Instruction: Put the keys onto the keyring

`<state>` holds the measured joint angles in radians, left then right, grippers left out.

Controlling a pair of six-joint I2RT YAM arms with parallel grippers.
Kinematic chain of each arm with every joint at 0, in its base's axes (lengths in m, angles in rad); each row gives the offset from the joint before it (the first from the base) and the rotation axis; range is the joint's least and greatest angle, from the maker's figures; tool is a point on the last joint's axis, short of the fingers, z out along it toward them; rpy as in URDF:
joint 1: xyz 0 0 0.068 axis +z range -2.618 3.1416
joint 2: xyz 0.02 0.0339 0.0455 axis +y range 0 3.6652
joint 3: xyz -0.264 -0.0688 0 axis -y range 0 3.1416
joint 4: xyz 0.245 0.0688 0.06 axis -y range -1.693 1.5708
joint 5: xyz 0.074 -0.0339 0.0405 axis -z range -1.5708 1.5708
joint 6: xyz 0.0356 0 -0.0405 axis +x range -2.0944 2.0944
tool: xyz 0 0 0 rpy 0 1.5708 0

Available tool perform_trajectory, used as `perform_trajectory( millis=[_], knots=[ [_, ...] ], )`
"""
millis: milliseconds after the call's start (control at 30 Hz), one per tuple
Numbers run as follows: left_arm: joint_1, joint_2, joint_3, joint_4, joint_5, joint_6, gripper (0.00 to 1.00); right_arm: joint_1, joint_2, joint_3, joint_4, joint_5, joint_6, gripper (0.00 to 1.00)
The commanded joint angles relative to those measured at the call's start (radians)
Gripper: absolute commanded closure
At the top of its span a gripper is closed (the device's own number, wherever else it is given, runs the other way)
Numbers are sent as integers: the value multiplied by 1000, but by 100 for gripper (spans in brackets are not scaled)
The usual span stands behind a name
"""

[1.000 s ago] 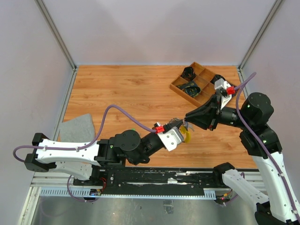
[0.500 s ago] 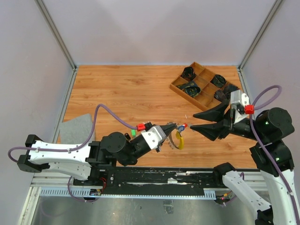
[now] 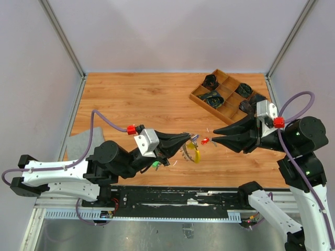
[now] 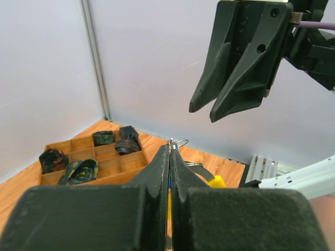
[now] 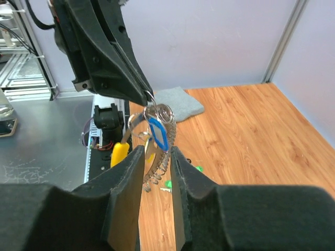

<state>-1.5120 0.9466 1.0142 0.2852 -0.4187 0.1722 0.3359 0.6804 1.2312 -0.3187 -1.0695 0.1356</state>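
My left gripper [image 3: 188, 138] is shut on the top of the keyring [image 3: 192, 151], a silvery wire coil with a yellow curved piece [image 3: 197, 155] hanging under it, held above the table. In the left wrist view my shut gripper [image 4: 170, 149] pinches a small ring, with the yellow piece [image 4: 215, 181] behind it. My right gripper [image 3: 213, 136] is open, just right of the keyring. In the right wrist view a blue-tagged key [image 5: 157, 133] and the coil [image 5: 163, 157] hang just beyond my open gripper [image 5: 155, 150]. A red tag [image 3: 204, 140] shows between the grippers. Green-tagged keys [image 5: 198, 168] lie on the table.
A wooden compartment tray [image 3: 197, 96] with dark bundles stands at the back right. A grey cloth [image 3: 78, 142] lies at the left edge. One green-tagged key [image 3: 155, 165] lies beside the left arm. Grey walls close in the table.
My right gripper has backed off to the right from the keyring and is now closing. My left arm has swung back and left, with the keyring still in its gripper.
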Motion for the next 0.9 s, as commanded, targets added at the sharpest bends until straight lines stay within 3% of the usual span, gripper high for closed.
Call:
perform_trajectory(
  millis=[0,100,267,633,867],
  knots=[
    [5,-6,-4,56,48,-28,99,6,-1,8,125,-71,61,72],
    [4,-5,1,53,71,-23,100,8,3,-2,164,-85,96,72],
    [4,-3,13,41,109,-23,99,20,9,-4,200,-99,126,82],
    [4,16,38,15,176,-23,99,68,21,-29,211,-80,137,86],
    [4,27,56,4,196,-21,99,110,24,-52,210,-75,128,78]
  ],
)
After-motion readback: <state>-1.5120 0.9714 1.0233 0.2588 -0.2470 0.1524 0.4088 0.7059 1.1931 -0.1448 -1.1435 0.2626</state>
